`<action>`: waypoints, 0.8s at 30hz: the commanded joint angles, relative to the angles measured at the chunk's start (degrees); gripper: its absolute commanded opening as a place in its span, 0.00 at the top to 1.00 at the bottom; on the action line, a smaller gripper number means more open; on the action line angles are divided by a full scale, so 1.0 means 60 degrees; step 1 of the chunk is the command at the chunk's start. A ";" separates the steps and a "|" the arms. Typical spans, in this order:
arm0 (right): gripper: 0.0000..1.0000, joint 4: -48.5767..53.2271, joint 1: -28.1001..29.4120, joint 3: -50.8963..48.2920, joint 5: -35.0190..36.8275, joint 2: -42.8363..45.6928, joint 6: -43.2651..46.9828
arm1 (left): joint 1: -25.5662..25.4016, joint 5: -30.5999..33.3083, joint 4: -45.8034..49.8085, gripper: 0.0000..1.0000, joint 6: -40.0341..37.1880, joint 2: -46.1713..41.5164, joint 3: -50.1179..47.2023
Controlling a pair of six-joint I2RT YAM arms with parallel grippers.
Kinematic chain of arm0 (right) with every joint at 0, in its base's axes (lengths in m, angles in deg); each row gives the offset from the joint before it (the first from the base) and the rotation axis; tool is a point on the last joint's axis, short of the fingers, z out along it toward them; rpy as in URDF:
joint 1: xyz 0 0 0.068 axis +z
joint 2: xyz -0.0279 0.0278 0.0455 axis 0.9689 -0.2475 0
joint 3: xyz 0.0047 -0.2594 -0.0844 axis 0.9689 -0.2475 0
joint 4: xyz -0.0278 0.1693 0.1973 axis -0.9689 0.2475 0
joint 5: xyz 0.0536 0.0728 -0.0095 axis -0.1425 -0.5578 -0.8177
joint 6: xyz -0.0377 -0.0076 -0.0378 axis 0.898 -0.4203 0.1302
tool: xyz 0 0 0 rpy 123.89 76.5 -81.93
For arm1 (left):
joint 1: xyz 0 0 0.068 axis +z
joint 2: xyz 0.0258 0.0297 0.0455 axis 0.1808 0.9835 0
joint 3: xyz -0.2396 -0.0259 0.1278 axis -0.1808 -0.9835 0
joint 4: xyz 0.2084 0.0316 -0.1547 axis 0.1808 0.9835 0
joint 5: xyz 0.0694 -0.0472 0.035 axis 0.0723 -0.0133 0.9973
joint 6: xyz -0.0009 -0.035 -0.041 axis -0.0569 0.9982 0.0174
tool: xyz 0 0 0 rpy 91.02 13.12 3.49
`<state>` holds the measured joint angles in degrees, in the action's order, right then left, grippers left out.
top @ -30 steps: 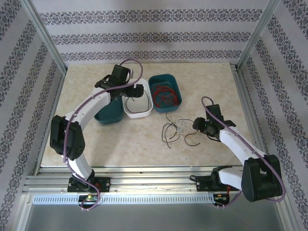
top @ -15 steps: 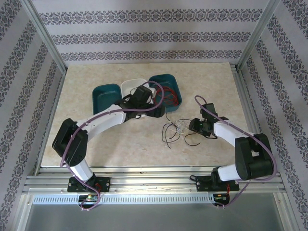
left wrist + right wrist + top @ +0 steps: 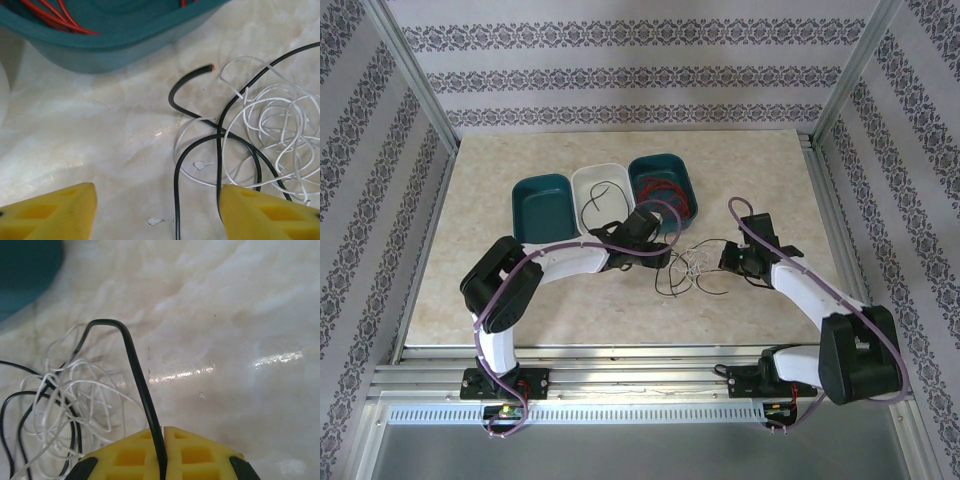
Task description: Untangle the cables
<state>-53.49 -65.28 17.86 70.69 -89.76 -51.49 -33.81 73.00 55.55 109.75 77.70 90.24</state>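
A tangle of thin white cables [image 3: 696, 263] and black cables [image 3: 665, 283] lies on the table between my two grippers. My left gripper [image 3: 668, 258] hovers at the tangle's left edge, open. In the left wrist view its yellow fingers [image 3: 55, 212] stand wide apart, a black strand [image 3: 175, 200] running loose between them and white loops [image 3: 280, 125] to the right. My right gripper [image 3: 724, 258] is at the tangle's right side. In the right wrist view it [image 3: 163, 434] is shut on a black cable [image 3: 135, 365] that arches up and left toward the white loops [image 3: 65, 395].
Three bins stand behind the tangle: a teal bin [image 3: 525, 195], a white bin [image 3: 582, 225] holding a black cable [image 3: 595, 205], and a teal bin [image 3: 682, 172] holding red cables [image 3: 665, 195]. That bin's wall [image 3: 125, 42] is close ahead of my left gripper.
My left arm swung from over the bins down to the tangle's left edge, its jaws narrowing somewhat. My right gripper closed on a black cable at the tangle's right side.
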 commanded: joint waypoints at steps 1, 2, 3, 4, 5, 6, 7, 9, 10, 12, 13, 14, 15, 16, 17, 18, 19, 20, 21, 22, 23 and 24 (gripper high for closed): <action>0.91 0.0674 0.0137 0.0199 0.0542 0.0396 0.0205 | -0.0158 0.0226 -0.0412 0.45 0.0112 0.0224 -0.0015; 0.91 0.0741 0.0148 0.0206 0.0572 0.0448 0.0211 | -0.0180 0.0178 -0.0404 0.49 0.0097 0.0272 -0.0007; 0.91 0.0787 0.0159 0.0221 0.0599 0.0491 0.0210 | -0.0209 0.0175 -0.0389 0.53 0.0071 0.0325 0.0007; 0.92 0.0803 0.0200 0.0221 0.0629 0.0504 0.0209 | -0.0238 0.0180 -0.0393 0.55 0.0033 0.0354 0.0023; 0.92 0.0803 0.0226 0.0221 0.0637 0.0537 0.0197 | -0.0266 0.0145 -0.0369 0.58 0.0003 0.0412 0.0055; 0.92 0.0803 0.0238 0.0208 0.0644 0.0543 0.0176 | -0.0282 0.0111 -0.0303 0.60 -0.0017 0.0512 0.0123; 0.94 0.0796 0.0269 0.0210 0.0645 0.0532 0.0156 | -0.0314 0.0087 -0.0222 0.61 -0.0055 0.0603 0.0183; 0.95 0.0787 0.0344 0.0234 0.0662 0.0543 0.0121 | -0.0360 0.0078 -0.0070 0.63 -0.0113 0.0801 0.0337; 0.95 0.0772 0.0369 0.0240 0.0675 0.0543 0.0104 | -0.0391 0.0073 -0.0014 0.65 -0.0148 0.0874 0.0379; 0.95 0.0773 0.0461 0.0272 0.0735 0.0513 0.0087 | -0.0432 0.0101 0.0047 0.67 -0.0205 0.1021 0.0456; 0.96 0.0777 0.0486 0.0278 0.0747 0.0498 0.0080 | -0.0440 0.0108 0.0104 0.67 -0.0247 0.1082 0.0506; 0.96 0.0773 0.0508 0.0293 0.0761 0.0481 0.0079 | -0.0450 0.0090 0.0124 0.67 -0.0276 0.1148 0.0544; 0.96 0.0777 0.0537 0.0294 0.0769 0.0470 0.0088 | -0.0458 0.0074 0.0151 0.68 -0.0280 0.1190 0.0589; 0.96 0.0769 0.0551 0.0294 0.0788 0.0453 0.0082 | -0.0466 0.0044 0.0163 0.69 -0.0291 0.1256 0.0612; 0.96 0.0773 0.0552 0.0294 0.0804 0.0455 0.0068 | -0.0466 0.0011 0.0159 0.70 -0.0295 0.1290 0.0644; 0.97 0.0774 0.0559 0.0284 0.0819 0.0455 0.0061 | -0.0473 -0.0036 0.0163 0.71 -0.0290 0.1338 0.0653; 0.97 0.0789 0.0567 0.0280 0.0828 0.0453 0.0035 | -0.0494 -0.0057 0.0174 0.72 -0.0294 0.1405 0.0694; 0.97 0.0788 0.0565 0.0280 0.0862 0.0455 0.0020 | -0.0509 -0.0068 0.0213 0.72 -0.0287 0.1438 0.0734; 0.97 0.0787 0.0557 0.0262 0.0844 0.0470 0.0015 | -0.0531 -0.0068 0.0284 0.72 -0.0285 0.1503 0.0789; 0.97 0.0789 0.0566 0.0265 0.0874 0.0484 0.0002 | -0.0553 -0.0060 0.0346 0.72 -0.0317 0.1545 0.0836; 0.97 0.0772 0.0565 0.0251 0.0882 0.0481 -0.0004 | -0.0583 -0.0052 0.0400 0.73 -0.0331 0.1571 0.0859; 0.97 0.0777 0.0555 0.0249 0.0919 0.0484 -0.0011 | -0.0597 -0.0045 0.0469 0.74 -0.0364 0.1590 0.0909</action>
<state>-49.66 -62.63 17.99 74.56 -87.31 -51.31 -35.85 73.35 55.63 109.12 85.46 93.76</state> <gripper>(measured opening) 0.065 0.263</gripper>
